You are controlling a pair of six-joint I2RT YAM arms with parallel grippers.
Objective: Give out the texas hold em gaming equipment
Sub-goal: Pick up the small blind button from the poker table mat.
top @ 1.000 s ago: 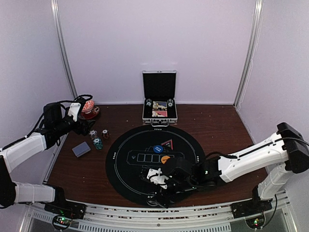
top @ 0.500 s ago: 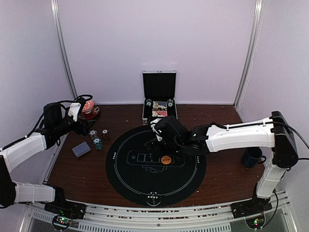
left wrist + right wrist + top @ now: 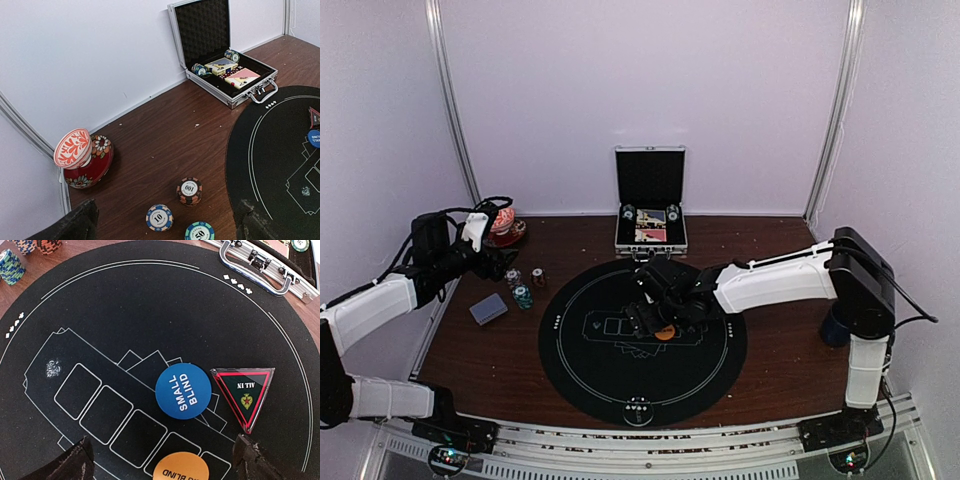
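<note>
On the wood left of the mat stand three small stacks of poker chips (image 3: 189, 190), marked 100, 10 (image 3: 159, 217) and 50 (image 3: 199, 231); from above they show as chips (image 3: 523, 296). My left gripper (image 3: 165, 222) hovers open just above and behind them, holding nothing. A grey-blue card deck (image 3: 488, 309) lies nearer the front. On the black mat (image 3: 580, 370) lie the blue SMALL BLIND disc (image 3: 183, 390), the orange BIG BLIND disc (image 3: 181, 467) and a triangular ALL IN marker (image 3: 244, 392). My right gripper (image 3: 165, 462) hangs open and empty over the two discs.
The open silver case (image 3: 651, 215), with cards and chips inside, stands at the back edge of the mat. A red flowered ceramic dish (image 3: 85, 160) sits in the back left corner. A dark mug (image 3: 835, 325) stands partly hidden behind the right arm. White walls close three sides.
My right arm swung from the mat's front edge up to its back, then settled over the centre discs. The left arm and the chips stayed put.
</note>
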